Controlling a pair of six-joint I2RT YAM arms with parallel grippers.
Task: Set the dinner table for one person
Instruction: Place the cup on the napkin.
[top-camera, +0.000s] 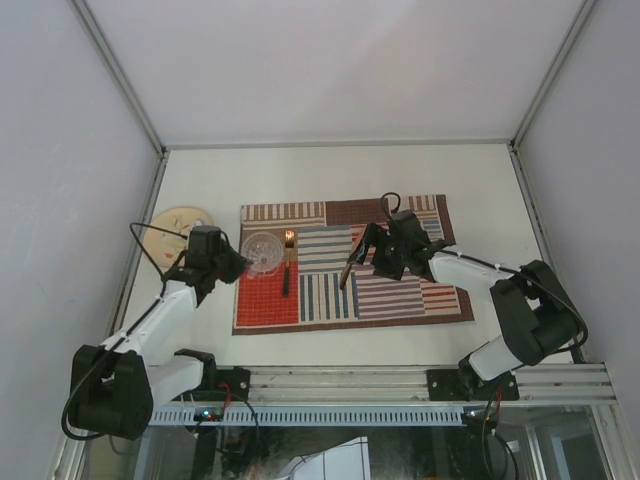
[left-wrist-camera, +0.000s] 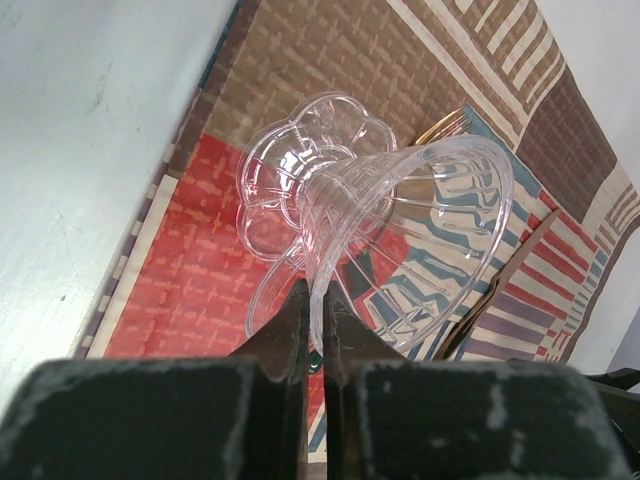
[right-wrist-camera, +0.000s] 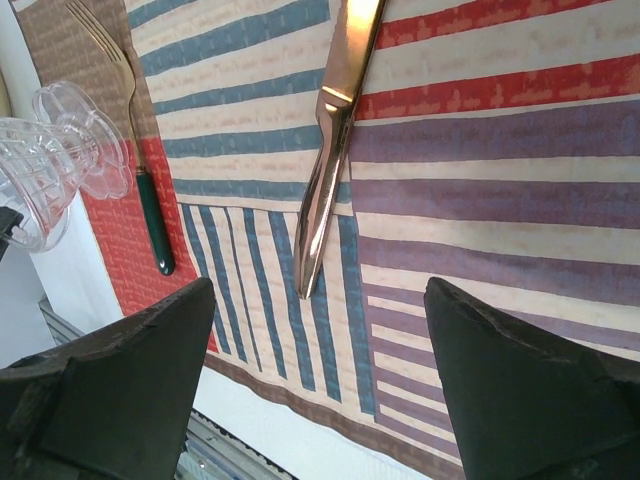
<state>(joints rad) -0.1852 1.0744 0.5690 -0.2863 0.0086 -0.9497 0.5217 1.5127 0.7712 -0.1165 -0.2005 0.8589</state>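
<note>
The white counter (top-camera: 330, 175) fills most of the overhead view. A striped patchwork placemat (top-camera: 400, 300) lies flat near its middle, a little toward the near rail.

The left arm (top-camera: 160, 310) reaches in over the mat's left edge and the right arm (top-camera: 470, 270) over its right half. A pale round plate (top-camera: 175, 220) sits on the bare counter, off the mat to its left and partly behind the left arm's cable.

The left jaws are pinched tight on the rim wall of a clear fluted glass (left-wrist-camera: 380, 220). It is upright above the mat's red patch, with its scalloped foot pointing away from the wrist. Whether it touches the cloth I cannot tell.

The right jaws stand wide apart and empty, hanging above a gold knife (right-wrist-camera: 335, 130) that lies aslant across the middle stripes. A green-handled fork (right-wrist-camera: 150, 200) lies on the mat just beside the glass.

By my reading the setting is roughly half done: the mat and fork are down. The plate has yet to come onto the mat, and the knife needs squaring up on the right.
</note>
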